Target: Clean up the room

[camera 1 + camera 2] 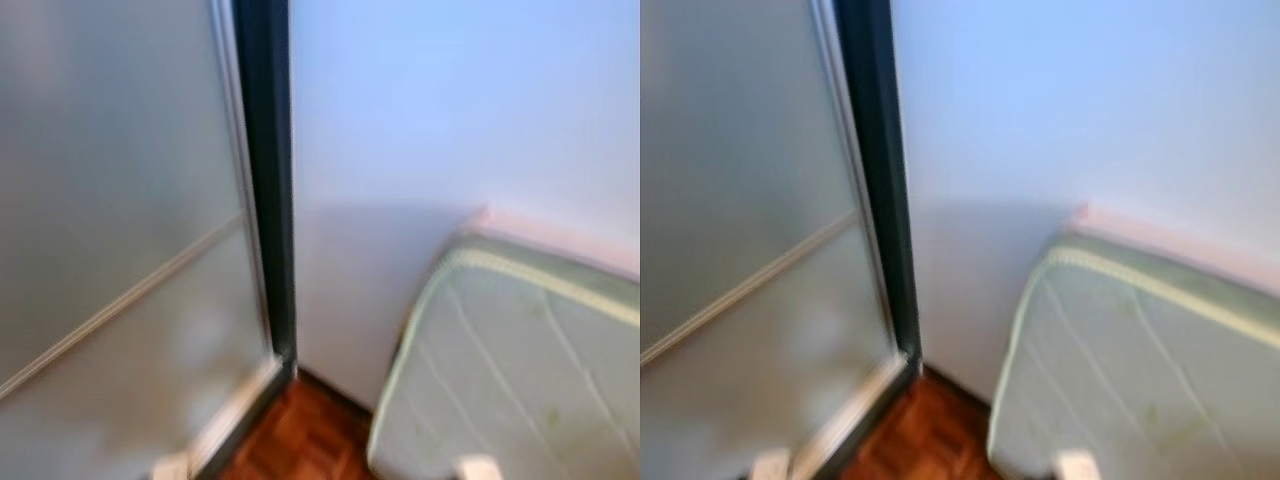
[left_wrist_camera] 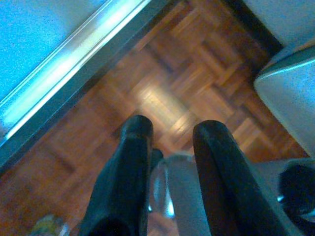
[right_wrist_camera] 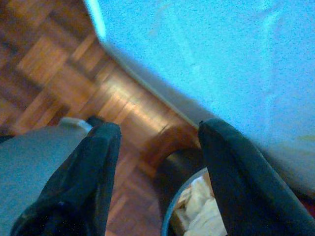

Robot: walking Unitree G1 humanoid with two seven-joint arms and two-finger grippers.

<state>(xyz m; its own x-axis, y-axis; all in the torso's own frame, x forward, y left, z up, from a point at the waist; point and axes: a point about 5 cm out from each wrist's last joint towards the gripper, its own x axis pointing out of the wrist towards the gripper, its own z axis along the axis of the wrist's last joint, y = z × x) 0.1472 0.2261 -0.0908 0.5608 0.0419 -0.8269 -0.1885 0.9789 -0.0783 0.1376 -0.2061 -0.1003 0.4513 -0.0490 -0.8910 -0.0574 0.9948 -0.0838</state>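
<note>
While the head views are blurred, a room corner can still be made out: a frosted sliding door (image 1: 110, 250) with a dark frame (image 1: 265, 180) on the left, a pale wall (image 1: 430, 110) far ahead, and a quilted mattress (image 1: 510, 370) on the right, its corner near the wall. A strip of parquet floor (image 1: 300, 435) runs between door and mattress.

No loose item to be tidied is seen in the head views. In the right wrist view, a dark round bin (image 3: 179, 164) is seen between the fingers of the right end effector (image 3: 155, 147), with crumpled white paper or tissue (image 3: 202, 206) inside it; it stands on the parquet just beside the mattress edge. This is judged to be the likeliest thing of the task here, though whether it is to be carried or filled cannot be told.

The right end effector is spread wide and nothing is pinched. The left end effector (image 2: 172, 135) is seen hanging above the parquet near the door track (image 2: 74, 69); its fingers are parted with a gap between them and nothing is gripped.

The bin is judged to be light and stiff, with a thin rim that could be pinched from above; a hold on the rim wall, one finger inside and one outside, would probably serve best. The crumpled paper is judged soft and very light, easily crushed and easily dropped, so a firm close around its bulk would be called for. The mattress is too bulky and limp for either end effector.
</note>
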